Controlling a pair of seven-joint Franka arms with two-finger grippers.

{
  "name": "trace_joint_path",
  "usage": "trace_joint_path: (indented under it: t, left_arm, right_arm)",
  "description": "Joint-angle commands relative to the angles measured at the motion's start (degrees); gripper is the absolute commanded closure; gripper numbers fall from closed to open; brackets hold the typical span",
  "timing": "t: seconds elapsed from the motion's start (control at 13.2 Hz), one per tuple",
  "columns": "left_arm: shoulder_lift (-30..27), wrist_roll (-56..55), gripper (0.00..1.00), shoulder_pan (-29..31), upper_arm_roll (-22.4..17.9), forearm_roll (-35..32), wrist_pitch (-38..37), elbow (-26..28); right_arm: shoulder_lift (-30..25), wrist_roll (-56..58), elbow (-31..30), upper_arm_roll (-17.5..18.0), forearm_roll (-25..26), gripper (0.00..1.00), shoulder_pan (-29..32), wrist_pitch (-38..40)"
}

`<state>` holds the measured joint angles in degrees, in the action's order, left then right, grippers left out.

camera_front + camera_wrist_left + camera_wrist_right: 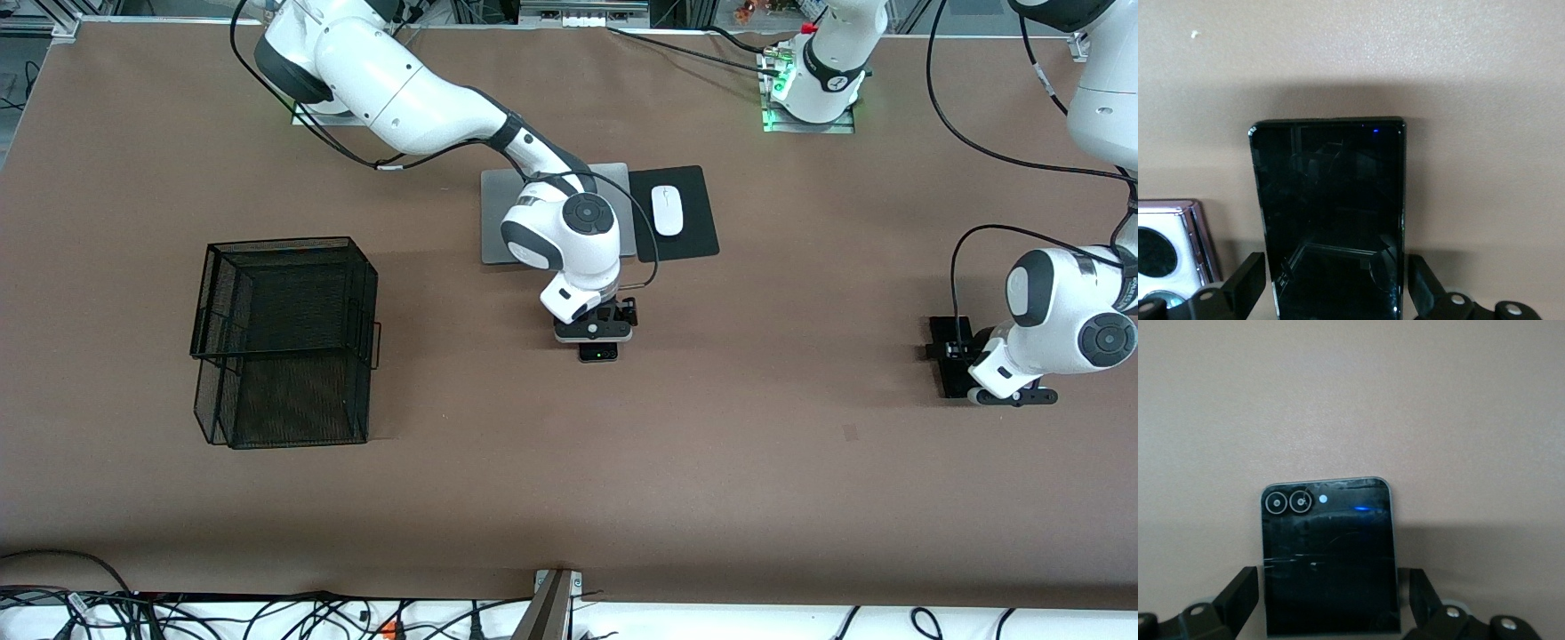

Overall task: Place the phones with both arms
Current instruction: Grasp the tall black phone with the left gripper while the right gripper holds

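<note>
Table [800, 498]: phones [598, 352], basket [284, 342], laptop [502, 222]

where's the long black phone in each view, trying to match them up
Front view: long black phone on the table at the left arm's end, partly under the left claw.
Left wrist view: the phone fills the middle, between the claw's fingers.
Right wrist view: not in it; the phone there is a squarish one.
Shared landmark: the left claw straddling the phone.
</note>
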<state>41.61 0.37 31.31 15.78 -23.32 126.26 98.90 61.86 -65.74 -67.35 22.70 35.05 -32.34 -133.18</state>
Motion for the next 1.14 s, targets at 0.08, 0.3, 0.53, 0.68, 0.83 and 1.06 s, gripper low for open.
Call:
trace_joint_path:
  t: [0.08,0.3,0.53,0.68,0.83,1.06]
  left_arm:
    - [0.0,1.4,0.50,0.6,0.3,3.8,-0.2,0.2]
    - [-1.1,1.2,0.57,0.2,1.0,3.9,-2.5,-1.0]
    - [-1.4,1.2,0.57,0.2,5.1,3.9,-15.6,-9.4]
    - [-1.4,0.8,0.57,0.1,8.2,4.1,-24.4,-15.6]
    - [-1.4,0.3,0.57,0.0,10.4,8.3,-29.6,-19.4]
    - [-1.4,-0.5,0.57,-0.1,13.5,16.3,-34.0,-22.9]
  right_arm:
    - [1.5,-2.6,1.8,0.2,1.2,0.23,-0.4,-0.1]
    - [1.4,-1.7,1.8,0.2,1.3,0.73,0.0,-0.1]
    - [0.3,-1.1,2.0,0.5,1.3,0.87,0.7,1.8]
    - [-1.6,-0.5,2.0,2.2,1.1,0.88,1.7,6.5]
    - [-4.8,1.2,2.1,6.3,1.1,0.88,3.7,12.5]
    - [-9.5,3.9,5.6,11.4,0.5,0.87,6.3,24.0]
